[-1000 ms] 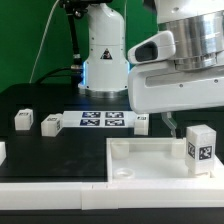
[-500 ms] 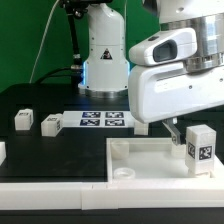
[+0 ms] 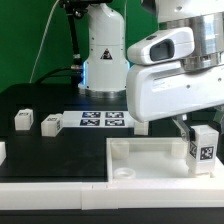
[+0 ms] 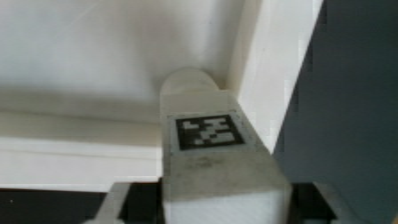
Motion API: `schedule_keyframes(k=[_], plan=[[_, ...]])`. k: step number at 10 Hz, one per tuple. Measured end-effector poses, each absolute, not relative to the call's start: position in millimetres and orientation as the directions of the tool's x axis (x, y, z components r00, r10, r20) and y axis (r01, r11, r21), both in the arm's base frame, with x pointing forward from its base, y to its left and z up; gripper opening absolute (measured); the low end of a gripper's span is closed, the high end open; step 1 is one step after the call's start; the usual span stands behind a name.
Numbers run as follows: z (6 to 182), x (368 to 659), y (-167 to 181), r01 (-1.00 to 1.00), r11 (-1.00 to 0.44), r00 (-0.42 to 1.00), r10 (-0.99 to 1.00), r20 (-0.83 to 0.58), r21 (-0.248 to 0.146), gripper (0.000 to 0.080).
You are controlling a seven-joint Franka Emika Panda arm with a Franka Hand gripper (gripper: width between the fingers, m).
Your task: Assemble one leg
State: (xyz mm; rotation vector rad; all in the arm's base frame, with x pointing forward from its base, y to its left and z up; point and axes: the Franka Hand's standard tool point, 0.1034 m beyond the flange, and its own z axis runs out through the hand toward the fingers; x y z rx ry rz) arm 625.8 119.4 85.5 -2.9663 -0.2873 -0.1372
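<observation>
Wrist view: leg (image 4: 214, 135) upright inside claw (image 4: 221, 205) gap, flanked both sides; clamped or not, cannot tell. Judged light, rigid, slippery plastic; pinch flat sides mid-height.

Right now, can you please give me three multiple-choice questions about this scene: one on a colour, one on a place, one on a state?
1. What colour is the table? A white; B black; C green.
2. Where is the leg seen in the wrist view? A on the table; B on the floor; C in a corner of the tray.
3. How is this leg? A lying flat; B upright; C broken in two.

Answers:
1 B: the bare top is black.
2 C: two white tray walls meet just behind it.
3 B: the exterior view shows it standing, with its tag facing out.
</observation>
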Motion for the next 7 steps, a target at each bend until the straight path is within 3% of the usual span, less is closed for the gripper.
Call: schedule_keyframes(k=[1,3,4,7], plan=[[85.6,625.9,119.1,0.191,-0.97,0.979,0.177,0.105,-0.148,0.03],[85.0,626.8,116.7,-0.225,-0.956,0.97,-0.238,0.05,-0.186,0.03],[84.9,627.9,114.6,-0.444,-0.872,0.891,-0.455,0.006,-0.205,0.03],[84.2,625.8,117.6,-0.772,-0.61,0.629,-0.773,-0.08,-0.18,0.03]])
